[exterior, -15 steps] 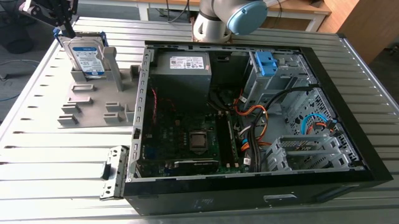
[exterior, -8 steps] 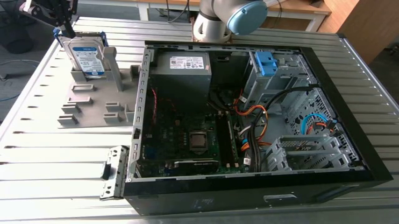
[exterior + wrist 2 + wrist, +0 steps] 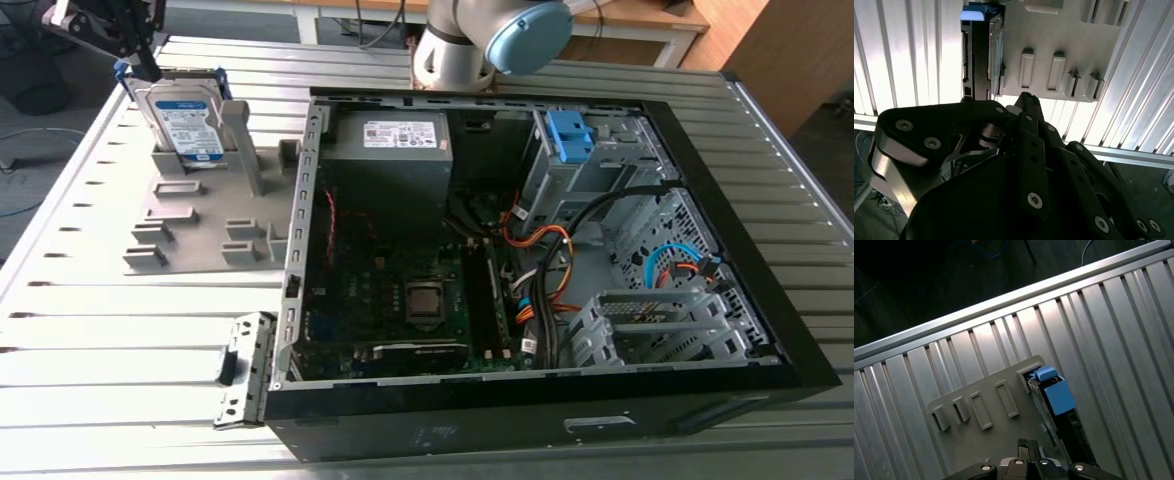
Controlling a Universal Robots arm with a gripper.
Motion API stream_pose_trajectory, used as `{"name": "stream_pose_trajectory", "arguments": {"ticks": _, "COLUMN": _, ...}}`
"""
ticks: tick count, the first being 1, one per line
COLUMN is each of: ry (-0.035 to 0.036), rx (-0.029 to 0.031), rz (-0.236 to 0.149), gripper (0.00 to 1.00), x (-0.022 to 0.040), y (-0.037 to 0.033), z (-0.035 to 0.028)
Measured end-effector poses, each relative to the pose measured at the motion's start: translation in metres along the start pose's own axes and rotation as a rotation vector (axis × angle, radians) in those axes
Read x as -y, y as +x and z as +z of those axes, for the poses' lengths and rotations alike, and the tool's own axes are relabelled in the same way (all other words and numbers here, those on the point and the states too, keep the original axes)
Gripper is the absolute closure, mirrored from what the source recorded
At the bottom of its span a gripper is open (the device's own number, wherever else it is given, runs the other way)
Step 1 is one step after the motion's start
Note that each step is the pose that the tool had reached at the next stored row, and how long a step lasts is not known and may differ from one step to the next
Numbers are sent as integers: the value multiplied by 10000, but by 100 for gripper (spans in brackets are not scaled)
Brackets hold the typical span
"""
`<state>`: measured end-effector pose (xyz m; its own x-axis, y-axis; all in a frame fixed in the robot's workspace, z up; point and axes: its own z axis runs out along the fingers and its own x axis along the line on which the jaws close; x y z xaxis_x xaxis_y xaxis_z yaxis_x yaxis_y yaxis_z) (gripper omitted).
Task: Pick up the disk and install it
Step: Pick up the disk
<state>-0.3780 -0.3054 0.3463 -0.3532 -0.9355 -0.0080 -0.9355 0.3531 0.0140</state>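
Blue-framed silver metal disk (image 3: 187, 118) upright in a grey plastic rack (image 3: 200, 235), upper left of the exterior view.
The black gripper (image 3: 144, 65) hangs at the disk's top edge; its jaws are shut on nothing. Beside the rack on the ribbed metal counter (image 3: 120, 350) lies an open black computer case (image 3: 534, 425) holding a grey power-supply box (image 3: 390, 150).

Robot arm (image 3: 454, 55) with a pale grey cylindrical joint and a round light-blue end cap (image 3: 527, 35). Its gripper (image 3: 1023, 100) is matte black, built of overlapping linkage bars fastened with silver round-head screws. A curved bare-metal plate edge shows beneath one bar in the second wrist view.
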Motion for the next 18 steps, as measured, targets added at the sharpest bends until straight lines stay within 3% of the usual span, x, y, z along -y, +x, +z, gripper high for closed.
{"name": "stream_pose_trajectory", "arguments": {"ticks": 18, "ry": 11, "rx": -50, "rz": -535, "gripper": 89, "x": 0, "y": 0, "z": 0}}
